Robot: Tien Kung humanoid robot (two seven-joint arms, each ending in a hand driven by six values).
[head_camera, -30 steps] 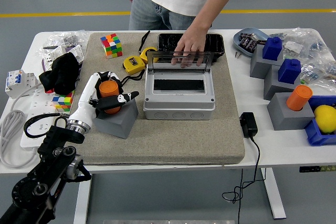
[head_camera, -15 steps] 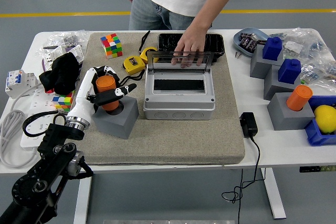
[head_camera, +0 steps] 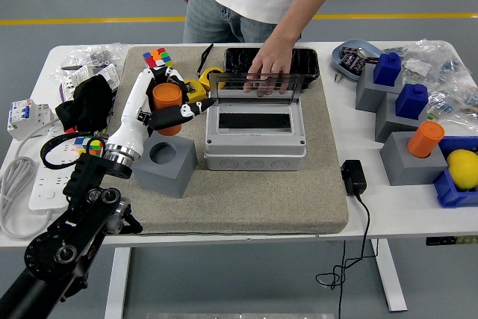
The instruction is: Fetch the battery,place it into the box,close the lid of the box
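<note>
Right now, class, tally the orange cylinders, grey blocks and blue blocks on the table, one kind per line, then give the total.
Orange cylinders: 2, one held in the left hand at, one standing in a grey block at.
Grey blocks: 4, at.
Blue blocks: 2, at and.
Total: 8.

The left hand [head_camera: 166, 102], white with black fingers, closed around an orange battery [head_camera: 167, 98]. Just below it stood a grey block [head_camera: 166, 163], and to its right a light grey box [head_camera: 255, 134] with a black inside. Behind the hand lay a many-coloured cube [head_camera: 157, 57] on the beige mat [head_camera: 246, 199] covering the white worktop [head_camera: 388, 207].
</note>
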